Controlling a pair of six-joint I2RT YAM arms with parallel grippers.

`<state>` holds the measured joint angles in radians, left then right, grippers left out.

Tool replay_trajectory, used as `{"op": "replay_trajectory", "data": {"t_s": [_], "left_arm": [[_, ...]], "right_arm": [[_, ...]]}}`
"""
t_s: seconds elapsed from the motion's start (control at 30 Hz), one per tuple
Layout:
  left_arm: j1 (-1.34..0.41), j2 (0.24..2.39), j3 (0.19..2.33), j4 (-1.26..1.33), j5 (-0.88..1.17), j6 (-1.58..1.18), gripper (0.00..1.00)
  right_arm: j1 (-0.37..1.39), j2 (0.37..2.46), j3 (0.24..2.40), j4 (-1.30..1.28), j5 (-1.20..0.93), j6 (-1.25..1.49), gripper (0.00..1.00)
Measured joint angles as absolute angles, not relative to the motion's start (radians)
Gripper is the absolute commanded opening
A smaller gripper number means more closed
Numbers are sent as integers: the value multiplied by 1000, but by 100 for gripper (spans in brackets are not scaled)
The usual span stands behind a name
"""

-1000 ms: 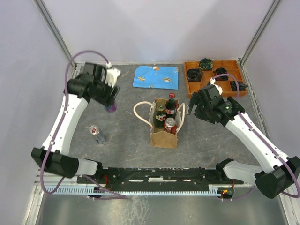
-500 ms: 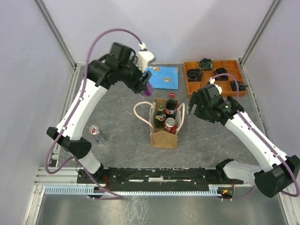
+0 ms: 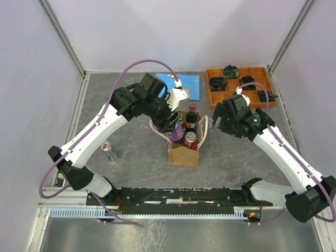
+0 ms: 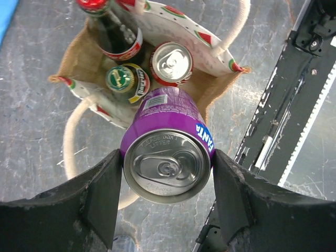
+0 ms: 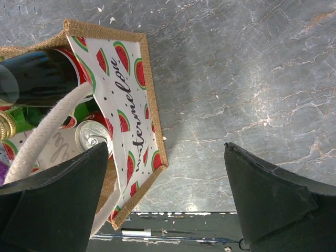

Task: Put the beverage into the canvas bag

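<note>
Over grey table (image 3: pixel 131 152), left claw (image 4: pixel 167 181) holds purple can (image 4: pixel 169 136) upright above bag (image 3: pixel 184 155).

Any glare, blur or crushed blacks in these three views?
Top external: even light, soft shadows, sharp. Left wrist: mild sheen on the lid of the purple can, embossing readable. Right wrist: the right pincer's fingers are near-black with little detail, while the canvas bag print is crisp.

a blue cloth (image 3: pixel 190 87) lies near an orange tray (image 3: pixel 257 74) holding black items (image 3: pixel 217 83).
</note>
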<state>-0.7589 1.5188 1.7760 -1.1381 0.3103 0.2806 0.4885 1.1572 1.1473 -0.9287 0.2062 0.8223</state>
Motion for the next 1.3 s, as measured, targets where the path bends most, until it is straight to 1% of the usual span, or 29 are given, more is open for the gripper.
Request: {"op": "replay_trajectory", "data": {"t_s": [0.47,0.87,1.3], "left_arm": [[-794,1509,1552,-943,324,281,3],[-803,1509,1365,-836,318,281,3],[-827,1515,1271,-736,293,281,3]], "right_arm": [[488,1130,1147,-953,212,822,99],[488,1110,1147,-962,222,823,99],[488,1096,1147,-968,237,823,99]]}}
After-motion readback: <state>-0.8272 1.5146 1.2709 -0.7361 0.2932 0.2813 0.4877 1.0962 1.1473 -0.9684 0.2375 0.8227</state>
